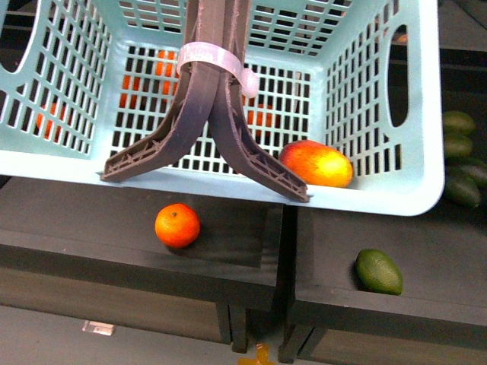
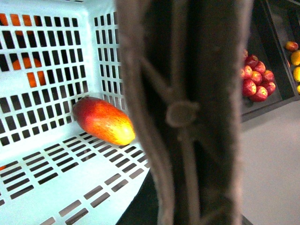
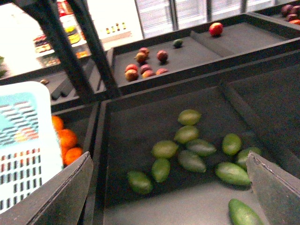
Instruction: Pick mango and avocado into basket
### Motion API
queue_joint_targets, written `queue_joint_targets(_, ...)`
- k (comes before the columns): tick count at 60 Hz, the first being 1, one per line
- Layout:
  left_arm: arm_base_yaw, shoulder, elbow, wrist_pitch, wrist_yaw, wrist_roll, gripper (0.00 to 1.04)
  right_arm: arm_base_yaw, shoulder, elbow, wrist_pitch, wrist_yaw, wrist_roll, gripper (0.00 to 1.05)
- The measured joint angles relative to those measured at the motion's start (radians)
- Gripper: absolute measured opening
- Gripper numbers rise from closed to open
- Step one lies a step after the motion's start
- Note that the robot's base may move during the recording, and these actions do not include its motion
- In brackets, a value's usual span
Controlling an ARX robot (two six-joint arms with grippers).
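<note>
The turquoise basket [image 1: 380, 194] hangs close before the front camera. My left gripper is shut on its brown arched handle [image 2: 183, 112], which fills the left wrist view and hides the fingers. The red-and-yellow mango [image 1: 316, 163] lies inside the basket on its slotted floor, also clear in the left wrist view [image 2: 103, 121]. One dark green avocado [image 1: 378, 271] rests on the black shelf below the basket's right corner. My right gripper [image 3: 168, 161] is open above a dark bin holding several avocados [image 3: 161, 168], with nothing between its fingers [image 3: 70, 187].
A loose orange [image 1: 177, 225] sits on the black shelf under the basket. More oranges [image 3: 67, 139] lie in the bin beside the basket [image 3: 23, 140]. Red apples [image 2: 255, 77] fill a far bin. Raised black dividers [image 3: 101, 154] separate the bins.
</note>
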Motion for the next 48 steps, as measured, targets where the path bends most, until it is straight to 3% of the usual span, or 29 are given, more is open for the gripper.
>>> queue_joint_targets(7,0.005,0.0,0.0,0.0,-0.012,0.001,0.06,-0.07,0.309,0.131,0.085,-0.004,0.009,0.97)
queue_joint_targets(25,0.006,0.0,0.0,0.0,-0.002,0.001,0.06,-0.092,0.996,0.382,0.25,-0.092,-0.125,0.97)
queue_joint_targets(48,0.004,0.0,0.0,0.0,-0.002,0.001,0.06,-0.011,1.521,0.603,0.325,-0.179,-0.309,0.97)
